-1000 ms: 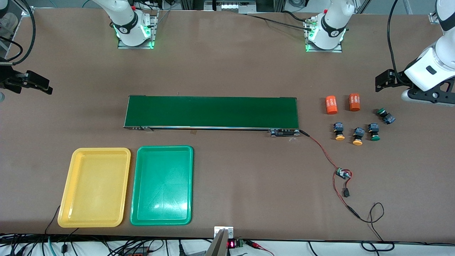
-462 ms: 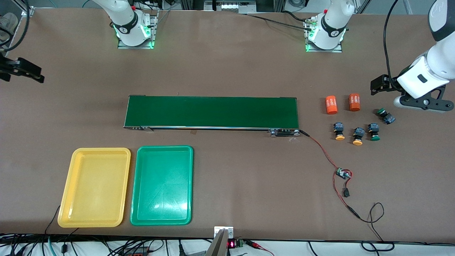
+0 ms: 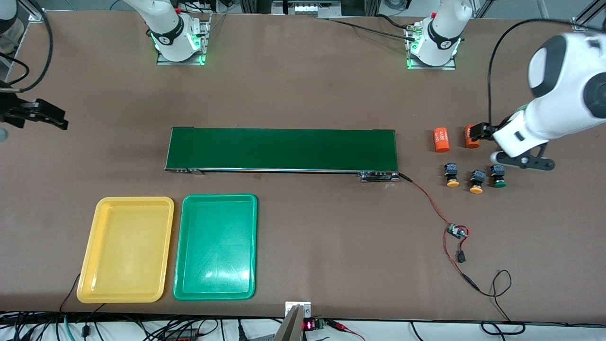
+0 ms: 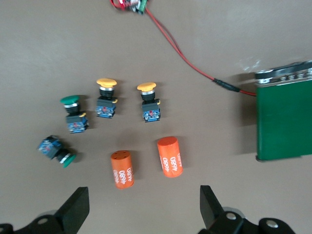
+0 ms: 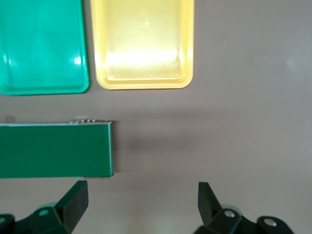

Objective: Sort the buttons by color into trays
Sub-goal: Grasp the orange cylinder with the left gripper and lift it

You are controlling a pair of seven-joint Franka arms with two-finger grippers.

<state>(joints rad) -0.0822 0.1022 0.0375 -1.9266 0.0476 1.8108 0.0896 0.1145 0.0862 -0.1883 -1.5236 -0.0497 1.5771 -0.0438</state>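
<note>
Three buttons show in the front view, at the left arm's end of the table: two orange-yellow (image 3: 452,174) (image 3: 476,181) and one green (image 3: 497,175). My left gripper (image 3: 521,160) hangs over the buttons and cylinders and hides the second green button there. In the left wrist view my left gripper (image 4: 141,214) is open and empty, with both yellow buttons (image 4: 106,99) (image 4: 149,102), the upright green one (image 4: 73,114) and the tipped green one (image 4: 56,150) in sight. The yellow tray (image 3: 125,203) and green tray (image 3: 215,201) are empty. My right gripper (image 3: 28,113) (image 5: 141,207) is open, waiting at the right arm's end.
Two orange "4680" cylinders (image 3: 441,139) (image 4: 122,169) lie beside the buttons, farther from the front camera. The long dark-green conveyor belt (image 3: 281,149) crosses the middle. A red wire with a small circuit board (image 3: 457,231) runs from the belt's end toward the front edge.
My left arm has swung in toward the conveyor and now hangs over the button group, covering the tipped green button and part of a cylinder. My right gripper shifted slightly at the table's edge.
</note>
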